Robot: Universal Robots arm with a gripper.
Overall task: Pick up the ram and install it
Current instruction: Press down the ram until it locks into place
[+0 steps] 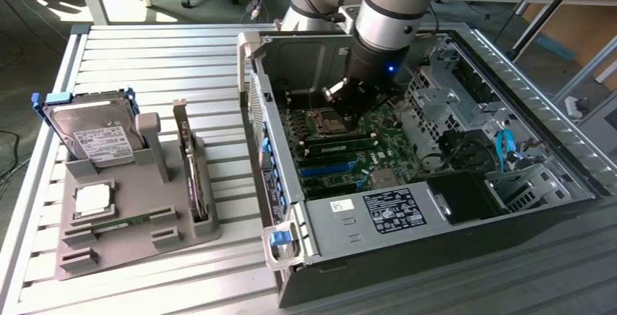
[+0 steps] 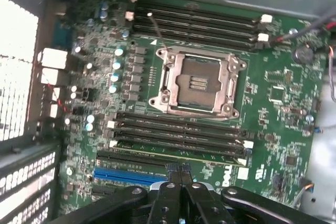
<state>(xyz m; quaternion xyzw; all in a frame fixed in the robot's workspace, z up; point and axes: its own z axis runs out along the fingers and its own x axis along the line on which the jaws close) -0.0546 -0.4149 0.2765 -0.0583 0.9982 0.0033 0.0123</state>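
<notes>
Now the black gripper [image 2: 180, 178] hangs inside the open grey computer case [image 1: 318, 250], its fingers pressed together and holding nothing. Just past its tips, one long thin green ram stick [image 2: 181, 153] sits in a black slot on the green motherboard [image 2: 286, 98], beside the empty silver processor socket [image 2: 197, 80]. Well apart, on the slatted metal counter [image 1: 144, 48], a grey holder tray [image 1: 130, 246] carries the other ram stick [image 1: 121, 222].

The robot's arm [image 1: 391, 11] reaches down from the 12 o'clock edge of the exterior view, its wrist bent toward 7 o'clock. The gripper [image 2: 181, 174] points straight down — its two dark fingers [image 2: 169, 192] pressed together.
</notes>
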